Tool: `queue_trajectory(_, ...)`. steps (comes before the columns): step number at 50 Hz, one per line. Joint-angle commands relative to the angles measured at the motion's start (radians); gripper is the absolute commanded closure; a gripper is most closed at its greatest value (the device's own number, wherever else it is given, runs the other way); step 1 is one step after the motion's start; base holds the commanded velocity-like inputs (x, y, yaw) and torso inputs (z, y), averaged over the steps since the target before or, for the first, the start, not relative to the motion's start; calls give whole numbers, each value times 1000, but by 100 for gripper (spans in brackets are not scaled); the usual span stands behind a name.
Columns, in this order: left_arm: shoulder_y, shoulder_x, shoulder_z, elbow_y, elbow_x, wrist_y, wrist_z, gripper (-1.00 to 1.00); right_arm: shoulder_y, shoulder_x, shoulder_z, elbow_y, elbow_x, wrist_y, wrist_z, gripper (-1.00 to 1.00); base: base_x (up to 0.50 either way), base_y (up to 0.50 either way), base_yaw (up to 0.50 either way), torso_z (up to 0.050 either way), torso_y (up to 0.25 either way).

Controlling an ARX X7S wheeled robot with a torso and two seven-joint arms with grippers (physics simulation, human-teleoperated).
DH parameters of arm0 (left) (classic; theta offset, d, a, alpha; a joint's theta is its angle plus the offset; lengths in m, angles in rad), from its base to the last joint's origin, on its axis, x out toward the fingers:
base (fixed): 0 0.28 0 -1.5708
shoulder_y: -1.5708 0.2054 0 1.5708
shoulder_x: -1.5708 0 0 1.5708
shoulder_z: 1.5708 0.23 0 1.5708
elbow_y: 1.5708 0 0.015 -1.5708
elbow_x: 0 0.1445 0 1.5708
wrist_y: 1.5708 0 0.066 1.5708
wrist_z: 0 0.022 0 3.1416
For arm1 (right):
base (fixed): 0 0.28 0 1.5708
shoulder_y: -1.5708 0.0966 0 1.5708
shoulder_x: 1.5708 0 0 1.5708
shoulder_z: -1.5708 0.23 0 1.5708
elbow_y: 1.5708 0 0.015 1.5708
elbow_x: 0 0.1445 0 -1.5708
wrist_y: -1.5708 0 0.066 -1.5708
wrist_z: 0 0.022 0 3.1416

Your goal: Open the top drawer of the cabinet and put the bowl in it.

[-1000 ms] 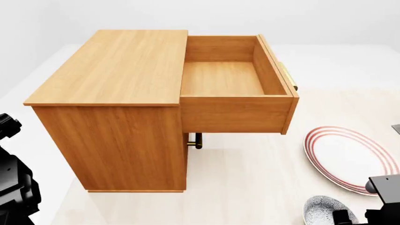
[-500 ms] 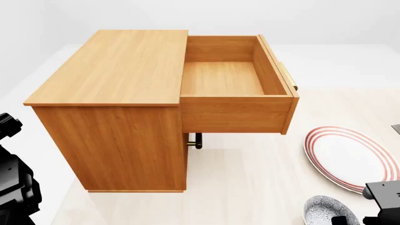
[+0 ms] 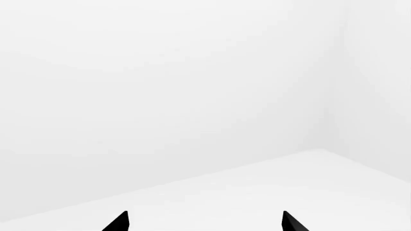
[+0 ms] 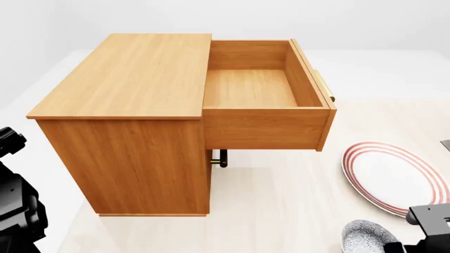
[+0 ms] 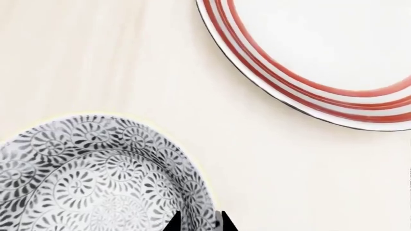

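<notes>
The cabinet stands left of centre in the head view. Its top drawer is pulled fully out to the right, its wooden box empty, with the brass handle on its right face. The bowl, white with a blue-grey pattern, sits at the lower right on the floor. In the right wrist view my right gripper has its two tips close together astride the rim of the bowl. My left gripper is open and empty, facing a white wall; its arm is at the lower left.
A wide white plate with red rings lies right of the bowl, close to my right arm; it also shows in the right wrist view. A lower drawer's handle pokes out under the open drawer. Pale floor lies between cabinet and bowl.
My right arm has shifted slightly downward in the head view. The bowl has not moved. The cabinet, drawer and left arm have not moved.
</notes>
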Motion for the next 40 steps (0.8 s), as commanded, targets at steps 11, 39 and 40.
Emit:
queue_trajectory(11, 2, 1, 1, 0, -1, 3, -3, -100, 3, 12, -1, -18, -20, 11, 15, 100, 0, 0, 0, 0, 0)
queue_trajectory(39, 1, 5, 3, -1, 0, 1, -9, -100, 148, 143, 62, -130, -52, 94, 62, 100, 0, 0, 0, 0, 0)
queue_trajectory(40, 0, 5, 3, -1, 0, 1, -9, -100, 159, 151, 67, -138, -56, 103, 66, 100, 0, 0, 0, 0, 0)
